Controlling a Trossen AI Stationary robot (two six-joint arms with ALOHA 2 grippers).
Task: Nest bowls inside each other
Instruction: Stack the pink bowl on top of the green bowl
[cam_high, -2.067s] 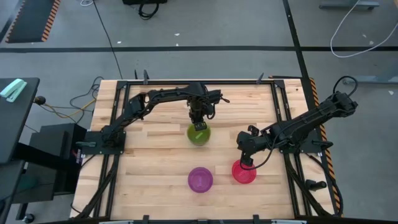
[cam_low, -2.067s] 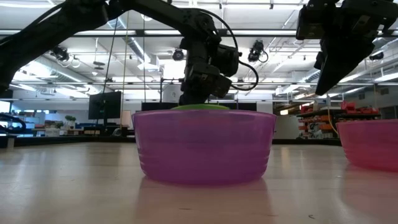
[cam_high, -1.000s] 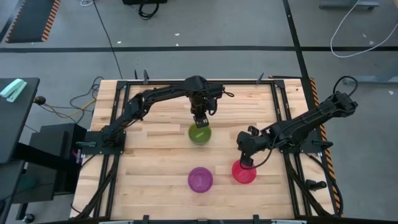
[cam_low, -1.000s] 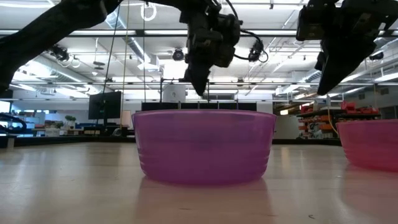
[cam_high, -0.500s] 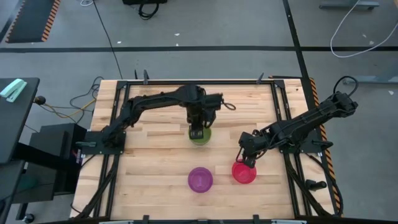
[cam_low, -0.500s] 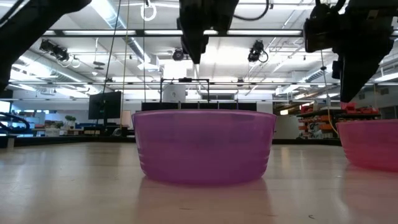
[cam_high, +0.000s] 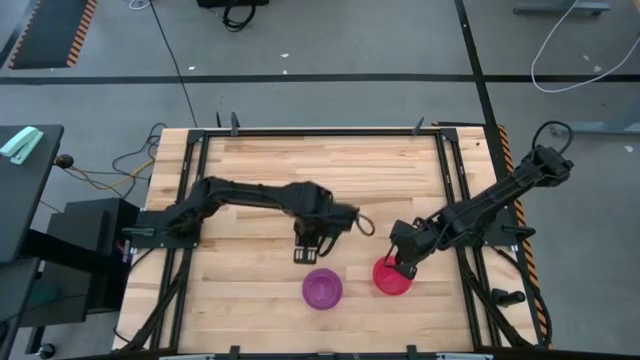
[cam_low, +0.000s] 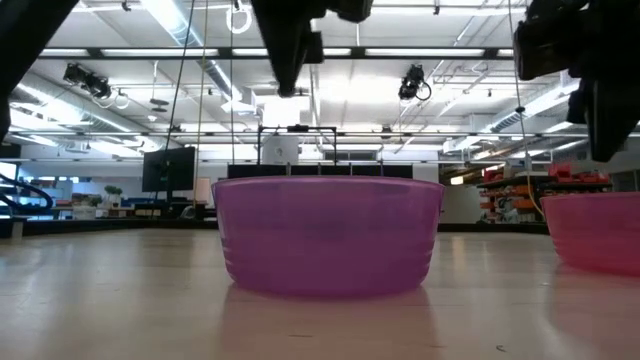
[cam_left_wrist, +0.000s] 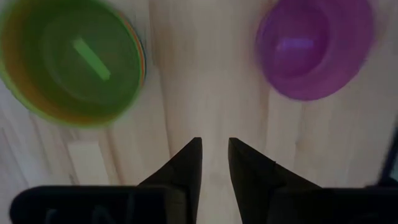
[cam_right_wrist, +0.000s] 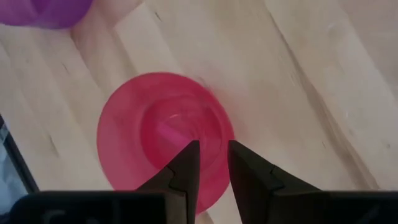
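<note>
A green bowl (cam_left_wrist: 71, 59) sits on top of a nested stack, with orange and blue rims showing at its edge; in the high view my left arm hides this stack. A purple bowl (cam_high: 322, 288) stands alone on the table near the near edge, and a pink-red bowl (cam_high: 392, 278) stands to its right. My left gripper (cam_high: 303, 255) hovers above bare wood between the stack and the purple bowl (cam_left_wrist: 314, 46), fingers a narrow gap apart. My right gripper (cam_high: 402, 265) hangs over the pink-red bowl (cam_right_wrist: 155, 143), also narrowly open, touching nothing.
The table is light wooden planks (cam_high: 250, 270) inside a dark metal frame (cam_high: 455, 170). Bare wood lies across the far half and the near left corner. The purple bowl (cam_low: 328, 235) fills the middle of the low view, with the pink-red bowl (cam_low: 600, 232) at its right.
My left gripper has risen off the green stack and swung toward the near edge, ending between the stack and the purple bowl. My right gripper has shifted a little toward the near edge, over the pink-red bowl. The green bowl has been lowered into the stack and released; the purple and pink-red bowls have stayed in place.
</note>
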